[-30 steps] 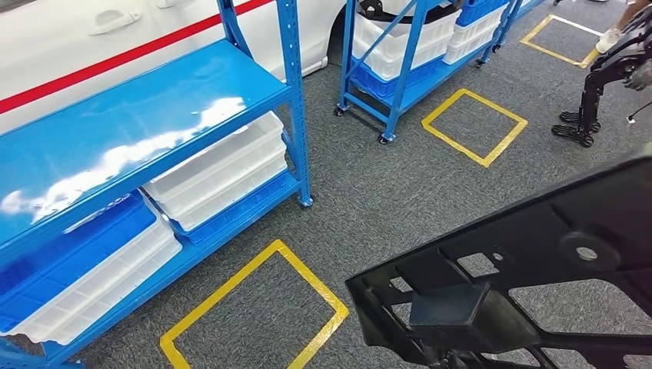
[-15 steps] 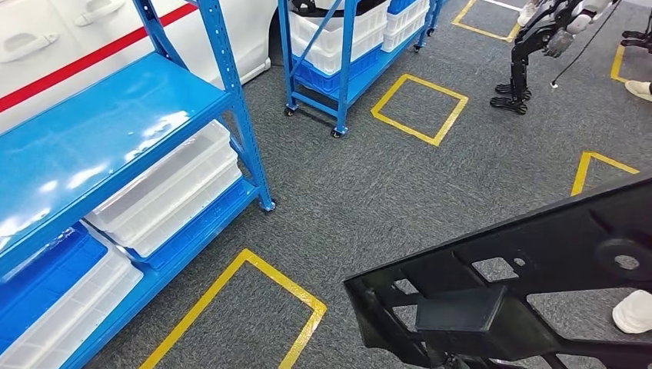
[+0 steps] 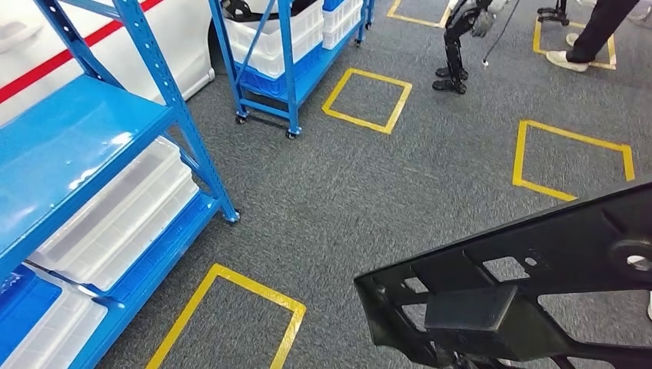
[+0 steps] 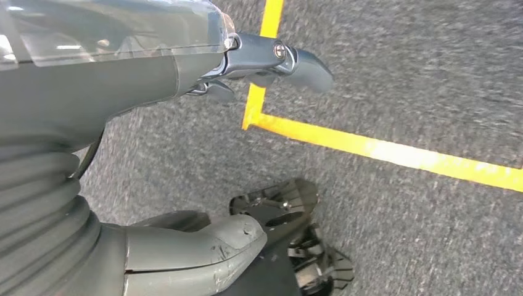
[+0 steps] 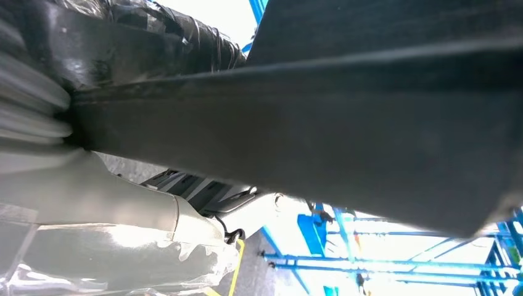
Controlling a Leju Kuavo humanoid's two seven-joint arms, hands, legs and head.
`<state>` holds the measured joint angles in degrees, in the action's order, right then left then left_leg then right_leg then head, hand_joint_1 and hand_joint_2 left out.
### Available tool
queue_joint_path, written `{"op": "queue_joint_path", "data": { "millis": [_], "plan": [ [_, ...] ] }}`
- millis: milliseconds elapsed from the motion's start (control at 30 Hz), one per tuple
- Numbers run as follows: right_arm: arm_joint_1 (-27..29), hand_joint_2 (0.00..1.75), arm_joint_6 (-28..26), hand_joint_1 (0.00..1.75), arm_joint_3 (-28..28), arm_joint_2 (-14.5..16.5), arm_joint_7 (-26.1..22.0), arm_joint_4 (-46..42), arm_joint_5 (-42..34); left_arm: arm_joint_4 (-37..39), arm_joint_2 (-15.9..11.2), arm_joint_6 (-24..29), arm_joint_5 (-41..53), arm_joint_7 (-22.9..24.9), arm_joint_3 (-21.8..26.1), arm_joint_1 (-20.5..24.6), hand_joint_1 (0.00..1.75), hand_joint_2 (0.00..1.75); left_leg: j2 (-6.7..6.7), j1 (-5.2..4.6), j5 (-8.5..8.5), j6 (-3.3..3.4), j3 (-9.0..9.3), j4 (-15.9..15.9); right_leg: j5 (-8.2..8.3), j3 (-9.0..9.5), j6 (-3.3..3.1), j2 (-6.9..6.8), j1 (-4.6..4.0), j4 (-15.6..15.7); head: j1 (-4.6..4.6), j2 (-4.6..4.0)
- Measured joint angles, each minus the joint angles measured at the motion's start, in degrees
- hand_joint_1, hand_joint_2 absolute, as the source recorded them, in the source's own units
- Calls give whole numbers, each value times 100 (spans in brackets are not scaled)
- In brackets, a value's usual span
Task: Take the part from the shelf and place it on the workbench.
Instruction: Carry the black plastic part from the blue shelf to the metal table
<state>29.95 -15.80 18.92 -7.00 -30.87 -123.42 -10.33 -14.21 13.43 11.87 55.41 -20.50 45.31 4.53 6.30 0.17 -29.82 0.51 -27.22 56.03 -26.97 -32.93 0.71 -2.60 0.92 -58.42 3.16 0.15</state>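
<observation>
Part (image 3: 538,284): a black frame, carried off the blue shelf (image 3: 77,146) — held high over the grey floor.
Right hand (image 5: 92,203): clasped on it.
Left hand (image 4: 185,68): hanging loose, fingers apart, nothing held.

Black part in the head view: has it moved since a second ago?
Barely, relative to the robot. The black part sits in the same corner of the view, while the blue shelf slid left: the camera turned, carrying it along.
</observation>
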Motion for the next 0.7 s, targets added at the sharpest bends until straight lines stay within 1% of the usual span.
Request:
{"op": "queue_joint_path", "data": {
  "millis": [33,67,100,133,167,200,233,267,300,333,367,400,433,467,500,533,567,600,633,667,700],
  "plan": [
    [6,175,0,175,-4,3,-1,-2,-1,0,1,2,0,0,-3,8,0,175,15,10,-15,-30,12,2,8,-8,-39,53,7,4,-1,0],
    [13,175,0,175,-9,10,-2,-5,0,-1,2,4,1,-2,-7,16,0,175,-54,22,-64,-60,7,45,20,-14,-77,104,17,17,0,0],
    [17,175,1,175,-13,18,-3,-9,0,-1,2,5,1,-3,-11,20,0,175,-176,37,-169,-85,-38,170,37,-18,-118,154,28,36,-1,0],
    [17,175,2,175,-16,27,-5,-13,1,-2,2,7,1,-4,-14,18,0,175,-335,52,-340,-103,-151,428,52,-20,-153,204,39,53,-2,0],
    [16,175,2,175,-20,37,-6,-16,2,-2,2,9,1,1,-15,10,0,175,-481,57,-547,-110,-316,799,58,-31,-174,256,31,56,-2,0],
    [14,175,3,175,-24,44,-7,-16,6,-2,2,13,1,22,-15,-1,0,175,-552,59,-743,-113,-517,1226,62,-41,-189,317,20,53,-2,0],
    [17,175,5,175,-31,56,-5,-16,12,-2,2,19,0,58,-15,-13,0,175,-581,59,-871,-113,-701,1597,64,-49,-196,390,8,48,-2,0],
    [21,175,10,175,-40,71,-1,-16,19,-2,2,24,0,103,-15,-21,0,175,-589,59,-893,-109,-812,1799,65,-55,-199,464,-2,38,-2,0],
    [24,175,20,175,-50,91,4,-16,25,-3,4,28,1,148,-15,-23,0,175,-594,59,-800,-99,-825,1782,65,-60,-199,543,-9,22,-2,0],
    [29,175,37,175,-65,114,9,-17,29,-5,7,30,4,185,-16,-20,0,175,-615,59,-607,-84,-730,1536,63,-62,-196,623,-12,4,-2,0],
    [36,175,58,175,-85,139,12,-22,30,-9,10,30,9,210,-17,-17,0,175,-683,61,-371,-66,-562,1144,59,-65,-190,701,-11,-17,-2,0],
    [45,175,82,175,-109,166,13,-30,30,-16,12,30,14,230,-19,-15,0,175,-831,66,-191,-45,-390,744,54,-74,-177,770,-13,-39,-1,0],
    [53,175,107,175,-136,190,14,-37,30,-25,14,30,18,244,-21,-14,0,175,-963,70,-71,-28,-264,433,53,-91,-152,838,-14,-63,-1,0],
    [64,175,131,175,-161,213,14,-46,28,-34,19,29,21,256,-23,-12,0,175,-1064,67,-25,-13,-199,257,58,-114,-118,898,-14,-77,-1,0],
    [77,175,160,175,-185,236,14,-54,25,-44,24,29,22,263,-25,-11,0,175,-1104,56,-33,6,-188,204,72,-137,-76,957,-9,-80,-1,0],
    [95,175,196,175,-209,257,14,-63,22,-52,32,28,24,267,-27,-9,0,175,-1044,43,-16,30,-183,189,92,-158,-28,1024,0,-73,-1,0],
    [115,175,244,175,-237,277,15,-75,22,-61,42,22,25,270,-32,-6,0,175,-974,42,9,68,-173,169,101,-173,7,1042,14,-74,-1,0],
    [132,175,296,175,-268,297,17,-85,24,-71,52,15,24,273,-39,-6,0,175,-900,45,38,111,-164,143,68,-204,31,948,14,-122,0,0],
    [138,175,349,175,-299,312,22,-93,29,-80,65,5,24,274,-50,-7,0,175,-816,51,64,150,-158,117,-37,-281,51,786,7,-272,1,0],
    [136,175,393,175,-327,327,28,-96,36,-87,75,-5,24,278,-60,-10,0,175,-729,53,80,179,-162,99,-207,-405,65,587,1,-539,1,0],
    [133,175,421,175,-349,343,34,-97,42,-91,82,-11,24,281,-69,-19,0,175,-639,39,81,195,-169,97,-415,-579,84,412,-7,-905,1,0]
  ]
}}
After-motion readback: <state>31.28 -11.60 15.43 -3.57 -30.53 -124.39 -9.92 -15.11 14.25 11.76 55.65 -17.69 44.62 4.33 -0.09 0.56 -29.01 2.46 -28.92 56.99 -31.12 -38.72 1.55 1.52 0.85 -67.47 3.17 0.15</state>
